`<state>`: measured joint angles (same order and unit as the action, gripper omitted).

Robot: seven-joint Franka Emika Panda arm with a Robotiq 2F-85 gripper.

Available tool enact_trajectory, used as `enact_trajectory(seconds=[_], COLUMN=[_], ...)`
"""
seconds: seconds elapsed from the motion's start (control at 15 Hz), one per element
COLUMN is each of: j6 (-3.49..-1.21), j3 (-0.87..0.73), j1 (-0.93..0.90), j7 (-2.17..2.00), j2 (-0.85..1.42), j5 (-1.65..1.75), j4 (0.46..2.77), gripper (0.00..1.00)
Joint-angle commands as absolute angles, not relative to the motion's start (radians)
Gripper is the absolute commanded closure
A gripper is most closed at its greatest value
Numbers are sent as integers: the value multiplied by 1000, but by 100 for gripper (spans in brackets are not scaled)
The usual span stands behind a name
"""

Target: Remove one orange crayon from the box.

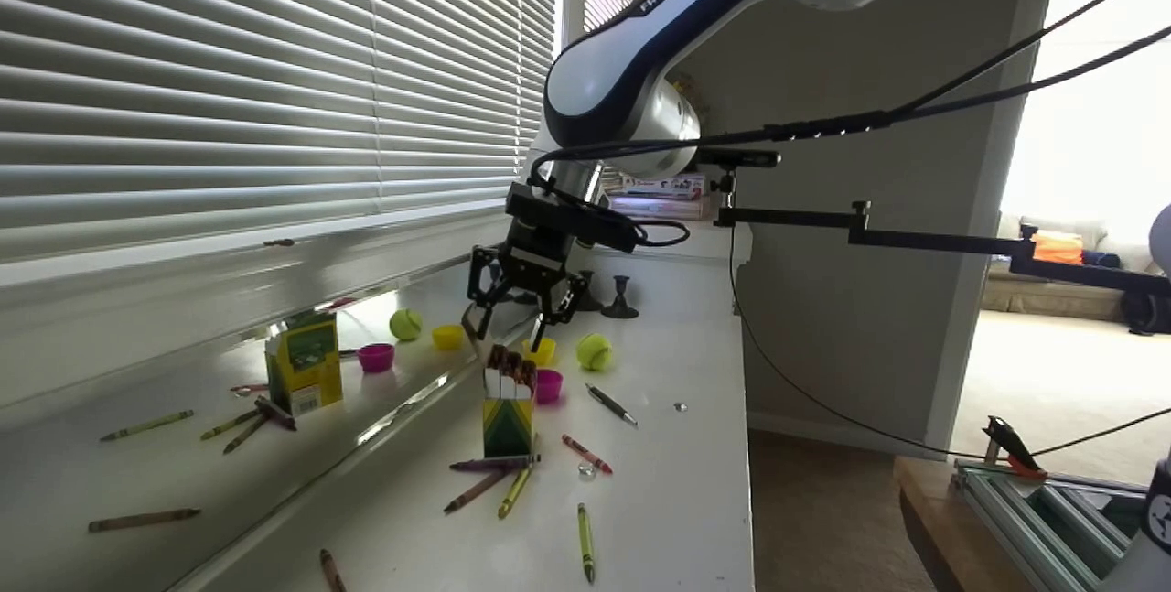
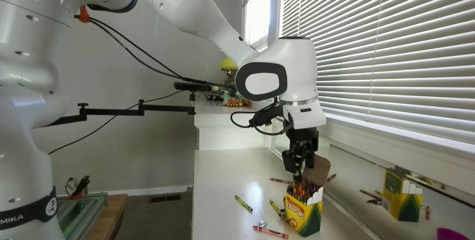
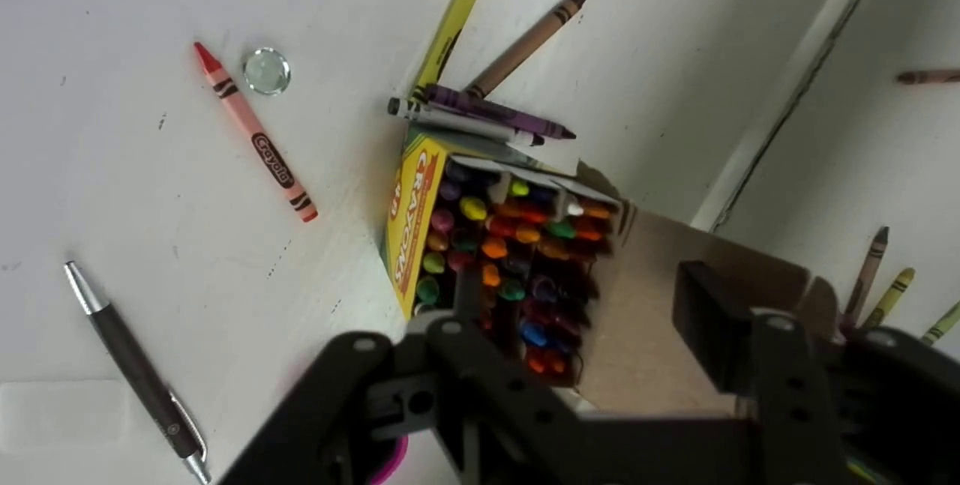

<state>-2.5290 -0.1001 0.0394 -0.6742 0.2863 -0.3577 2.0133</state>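
Hovering just above an upright yellow-and-green cardboard crayon box [image 2: 302, 214], the black two-fingered gripper [image 1: 505, 332] had its fingers spread apart, with nothing seen held between them. The box stood on a glossy white countertop [image 1: 677, 482], its brown cardboard flap [image 2: 318, 169] raised; whether a finger touched the flap could not be told. The wrist view showed several orange crayons [image 3: 494, 247], tips up, packed among other colours. Doing the step well likely called for centring the jaws over a single orange tip, narrowing them before lowering so neighbours went unpinched, keeping the flap out of the grip, and drawing straight up so the box did not topple. A purple crayon [image 3: 502, 112], a brown crayon [image 3: 529, 43] and a yellow crayon [image 3: 454, 24] lay by the box's foot, a red crayon [image 3: 255, 133] beside a clear glass bead [image 3: 266, 71], and a dark pen with silver ends [image 3: 142, 376] farther off. White slatted blinds [image 1: 274, 70] hung above a mirror-like panel [image 1: 137, 473] that reflected the box; beyond, a plain grey wall [image 1: 851, 116] met a bright doorway [image 1: 1070, 162].
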Motion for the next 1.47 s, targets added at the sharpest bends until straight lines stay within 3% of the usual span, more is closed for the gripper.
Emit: enact_trajectory(seconds=[0.0, 0.2, 0.27, 0.4, 0.47, 1.4], j6=[-2489, -2463, -2460, -2454, -2455, -2414], j3=[-85, -79, -79, -79, -80, -101], j1=[54, 56, 55, 55, 55, 70], j7=[-680, -674, -675, -673, -672, -687], j2=[331, 345, 348, 352, 352, 334], j5=[-398, -416, -415, -415, -414, -396], j4=[1953, 1938, 1934, 1929, 1928, 1928], gripper=[40, 53, 62, 59, 63, 64])
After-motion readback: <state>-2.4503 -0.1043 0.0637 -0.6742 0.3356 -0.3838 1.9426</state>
